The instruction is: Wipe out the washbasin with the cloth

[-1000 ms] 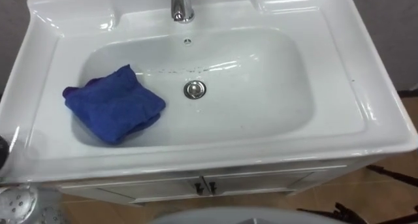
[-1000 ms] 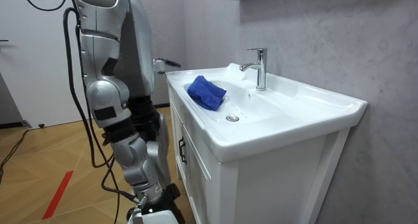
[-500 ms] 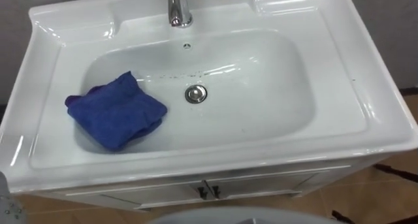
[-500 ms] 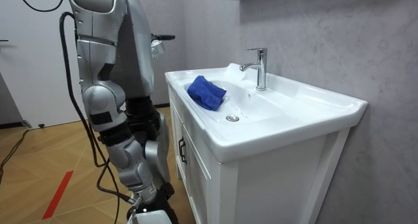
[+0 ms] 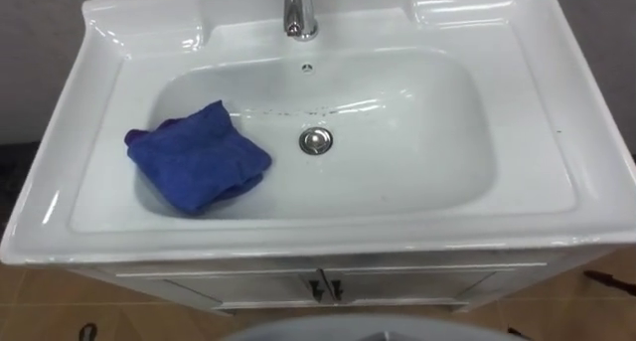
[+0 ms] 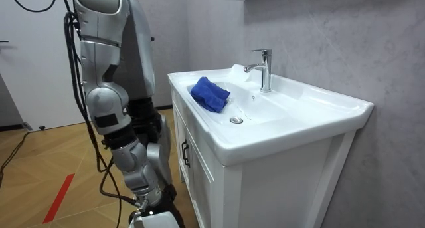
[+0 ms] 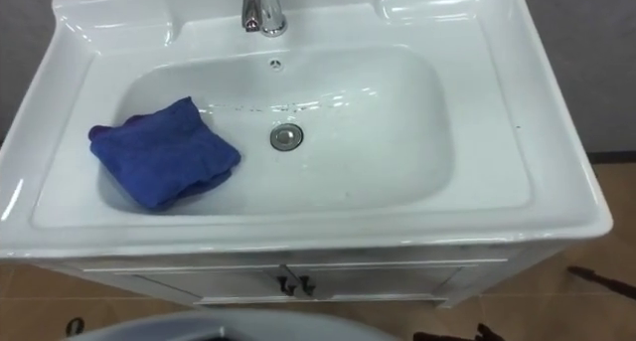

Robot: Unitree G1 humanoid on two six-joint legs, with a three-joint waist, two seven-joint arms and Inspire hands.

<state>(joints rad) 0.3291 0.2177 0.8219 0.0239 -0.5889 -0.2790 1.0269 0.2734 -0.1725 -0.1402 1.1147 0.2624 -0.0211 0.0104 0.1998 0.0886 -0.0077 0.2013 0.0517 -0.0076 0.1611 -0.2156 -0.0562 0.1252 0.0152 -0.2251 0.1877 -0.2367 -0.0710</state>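
Parquet floor (image 6: 40, 155) lies under the robot, which we see standing upright at the room view's left, close before the white cabinet (image 6: 279, 188). On that cabinet sits the white basin (image 5: 556, 132), its bowl wide and shallow. We find the blue cloth (image 5: 199, 157) crumpled in the bowl's left part, lying against the left slope. Behind the bowl's middle rises the chrome tap (image 5: 298, 13). A round metal drain (image 5: 316, 140) sits at the bowl's bottom, just right of the cloth and apart from it. Two dark door handles (image 5: 323, 289) meet below the front rim. A small overflow hole (image 5: 307, 68) shows just below the tap. For either hand we cannot tell whether the fingers are open or closed.
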